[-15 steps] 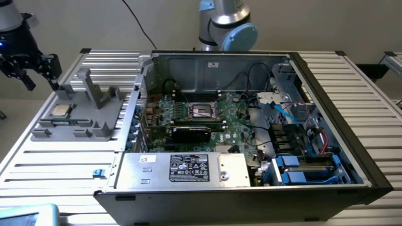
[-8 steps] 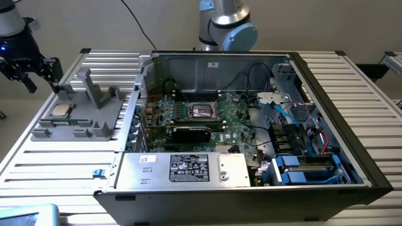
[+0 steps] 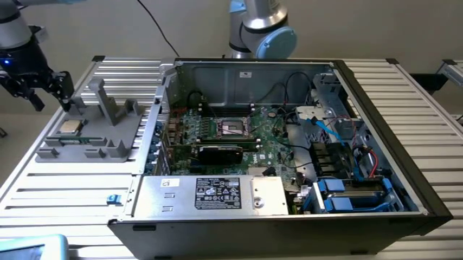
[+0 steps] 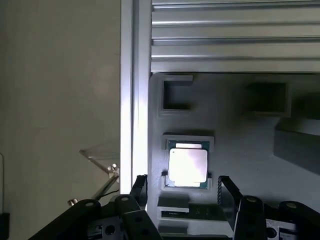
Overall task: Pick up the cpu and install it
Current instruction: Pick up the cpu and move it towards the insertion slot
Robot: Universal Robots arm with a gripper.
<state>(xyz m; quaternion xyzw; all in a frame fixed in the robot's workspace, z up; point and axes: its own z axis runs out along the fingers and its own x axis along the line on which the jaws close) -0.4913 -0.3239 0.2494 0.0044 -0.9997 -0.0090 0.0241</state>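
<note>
The pincer (image 3: pixel 49 102) hangs open, its two dark fingers (image 4: pixel 141 186) spread wide and holding nothing. The cpu (image 4: pixel 188 166) lies just below it, in line with the gap between them. The chip rests flat in a shallow nest on the grey holder (image 3: pixel 87 145), which stands on the slatted bench (image 3: pixel 65 187) beside the open computer case (image 3: pixel 405 179). I'd judge the chip light, stiff and thin, with a smooth metal lid that could slip. Its underside is likely delicate, so the safest hold looks to be on two opposite edges, squarely and gently. The raised lips of the nest crowd two of its sides, leaving little room there. Glare washes out the lid, so I can't read any marking or corner notch. The underside is hidden, and how deep the chip sits is hard to tell.
</note>
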